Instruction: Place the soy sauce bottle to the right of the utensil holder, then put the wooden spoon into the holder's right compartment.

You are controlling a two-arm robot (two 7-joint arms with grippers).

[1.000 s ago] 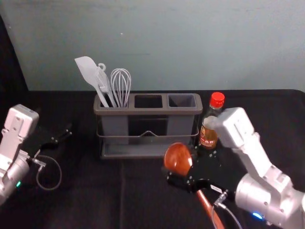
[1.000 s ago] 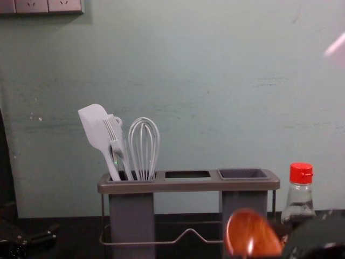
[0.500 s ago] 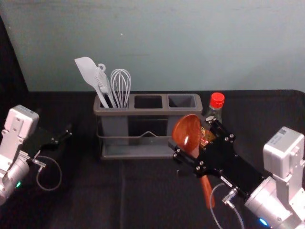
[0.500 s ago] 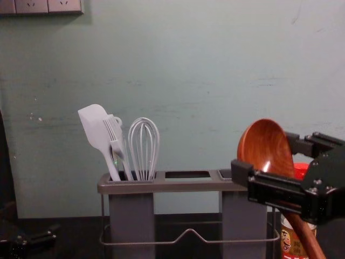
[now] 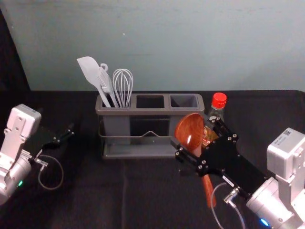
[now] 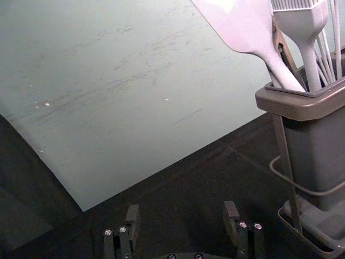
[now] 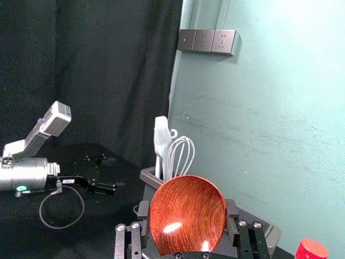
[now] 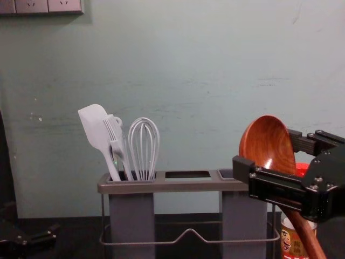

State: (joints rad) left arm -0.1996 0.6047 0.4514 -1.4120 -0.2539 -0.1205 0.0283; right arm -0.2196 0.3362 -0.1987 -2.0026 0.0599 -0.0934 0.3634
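Observation:
My right gripper [image 5: 195, 133] is shut on the wooden spoon [image 5: 189, 132] at its bowl, in front of the utensil holder's [image 5: 106, 111] right end. The handle hangs down, slightly slanted. In the right wrist view, the bowl [image 7: 187, 216] lies between the fingertips of the right gripper [image 7: 187, 218]. The soy sauce bottle [image 5: 218, 101] stands upright just right of the holder, partly hidden by the right gripper. The right compartment [image 5: 184, 101] shows no utensil. My left gripper [image 5: 64, 136] is parked at the left; its wrist view shows this left gripper [image 6: 181, 216] open.
A white spatula [image 5: 89, 72], a brush and a whisk [image 5: 123, 85] stand in the holder's left compartment. The middle compartment [image 5: 149, 101] lies between that one and the right one. Behind the black table [image 5: 90, 200] rises a pale wall.
The right gripper has raised the spoon from low in front of the holder to above rim height in the chest view, with the handle now steeper. The left arm has stayed parked.

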